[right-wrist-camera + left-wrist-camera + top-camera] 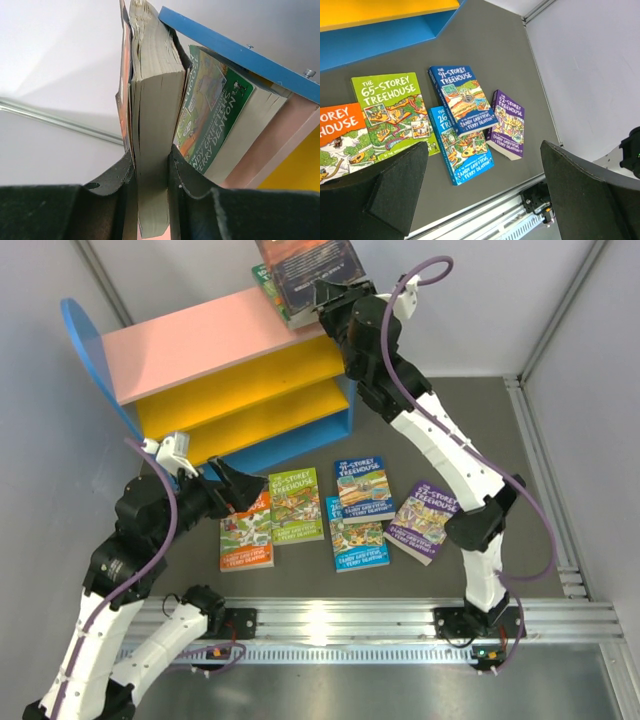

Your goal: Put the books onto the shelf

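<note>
**Placing the thick book on top of the shelf**

To do this step well, I would bring the thick dark book (152, 100) down until its edge sits fully on the pink top board (200, 340) of the shelf (85, 340). It should press lightly against the green book (212, 115) beside it. I would release only after that, because a release too early could let it tip off the end.

The right gripper (151, 162) is almost closed, and both fingers clamp the thick book by its page edge. The green book touches it just right of the fingers. Whether the thick book already rests on the board, I cannot tell.

The left gripper (484, 150) is wide open and holds nothing. Below it, five thin books (462, 97) lie flat on the table (520, 60).
</note>
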You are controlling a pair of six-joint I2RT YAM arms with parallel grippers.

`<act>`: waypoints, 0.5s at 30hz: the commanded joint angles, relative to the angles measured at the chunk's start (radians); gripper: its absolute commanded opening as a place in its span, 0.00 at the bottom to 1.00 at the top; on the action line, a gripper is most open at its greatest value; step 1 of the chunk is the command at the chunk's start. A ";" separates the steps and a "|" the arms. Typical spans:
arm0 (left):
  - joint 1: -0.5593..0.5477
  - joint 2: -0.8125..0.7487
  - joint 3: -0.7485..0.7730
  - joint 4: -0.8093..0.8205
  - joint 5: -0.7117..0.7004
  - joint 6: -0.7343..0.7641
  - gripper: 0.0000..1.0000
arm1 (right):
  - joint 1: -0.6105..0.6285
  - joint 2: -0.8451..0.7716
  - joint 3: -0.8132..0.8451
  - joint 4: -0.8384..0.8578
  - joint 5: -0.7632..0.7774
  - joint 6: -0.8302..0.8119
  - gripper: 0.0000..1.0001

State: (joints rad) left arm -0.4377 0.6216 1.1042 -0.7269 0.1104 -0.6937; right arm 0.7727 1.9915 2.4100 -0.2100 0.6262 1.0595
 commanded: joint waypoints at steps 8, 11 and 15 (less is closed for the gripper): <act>-0.003 -0.008 0.046 -0.006 -0.048 0.056 0.99 | -0.032 0.027 0.090 0.228 -0.112 0.172 0.00; -0.003 -0.008 0.040 -0.011 -0.051 0.059 0.99 | -0.023 0.023 0.084 0.213 -0.120 0.180 0.00; -0.003 -0.011 0.036 -0.011 -0.052 0.059 0.99 | -0.015 0.015 0.078 0.213 -0.095 0.171 0.00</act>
State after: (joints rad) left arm -0.4377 0.6212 1.1130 -0.7357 0.0711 -0.6544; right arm 0.7525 2.0655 2.4229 -0.2039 0.5388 1.1900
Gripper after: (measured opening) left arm 0.991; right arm 0.212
